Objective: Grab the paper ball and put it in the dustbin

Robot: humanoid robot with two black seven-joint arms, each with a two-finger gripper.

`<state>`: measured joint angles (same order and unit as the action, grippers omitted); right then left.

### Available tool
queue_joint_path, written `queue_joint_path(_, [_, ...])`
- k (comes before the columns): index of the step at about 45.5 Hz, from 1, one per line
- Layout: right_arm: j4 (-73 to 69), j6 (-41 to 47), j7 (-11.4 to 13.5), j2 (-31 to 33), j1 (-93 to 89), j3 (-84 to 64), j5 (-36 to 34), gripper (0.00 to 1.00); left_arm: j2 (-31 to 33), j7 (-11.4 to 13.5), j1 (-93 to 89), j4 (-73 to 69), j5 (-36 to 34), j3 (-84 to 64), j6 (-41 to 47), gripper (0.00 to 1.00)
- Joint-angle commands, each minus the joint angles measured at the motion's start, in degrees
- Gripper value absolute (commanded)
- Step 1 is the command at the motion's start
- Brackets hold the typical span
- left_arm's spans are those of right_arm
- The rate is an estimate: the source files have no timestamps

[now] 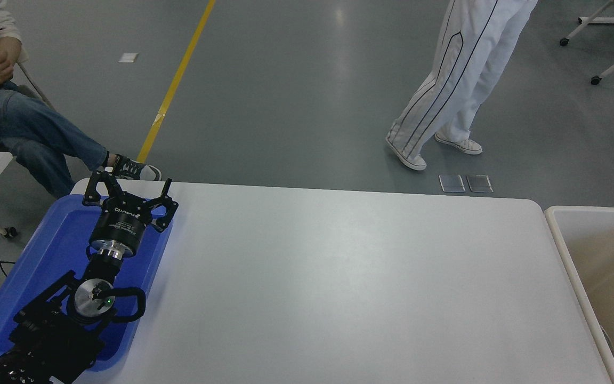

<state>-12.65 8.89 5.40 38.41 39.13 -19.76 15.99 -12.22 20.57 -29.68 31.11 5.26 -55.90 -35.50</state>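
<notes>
The dustbin (555, 234), with a thick white rim and beige inside, stands at the table's right edge, partly cut off by the picture. No paper ball shows anywhere in view. My left gripper (130, 188) is parked at the lower left over the blue tray, fingers spread open and empty. My right arm and gripper are out of view.
A shallow blue tray (46, 250) lies at the table's left edge under my left arm. A seated person (14, 122) is at the far left; a standing person's legs (456, 85) are beyond the far edge. The white table (339, 288) has a rounded far-right corner.
</notes>
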Motion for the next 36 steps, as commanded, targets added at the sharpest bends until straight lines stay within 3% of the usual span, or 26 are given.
queue_joint_path(1, [2.19,-10.47,-0.21,-5.01,-4.24,1.21,-0.60,0.00,0.00,0.00,0.06,-0.09,0.01,0.00,-0.01,1.00])
queue_joint_path(30, [2.19,-19.97,-0.39,-8.71,-4.50,5.52,-0.52,0.00,0.00,0.00,0.06,0.00,0.01,0.00,-0.01,1.00])
queue_joint_path(33, [2.19,-20.23,-0.39,-8.71,-4.42,5.26,-0.52,0.16,0.00,0.00,0.06,0.00,0.01,0.00,-0.01,1.00])
queue_joint_path(36, [2.19,-20.32,-0.39,-8.62,-4.50,4.64,-0.43,0.43,0.00,0.00,-0.02,0.00,0.01,0.00,-0.01,1.00])
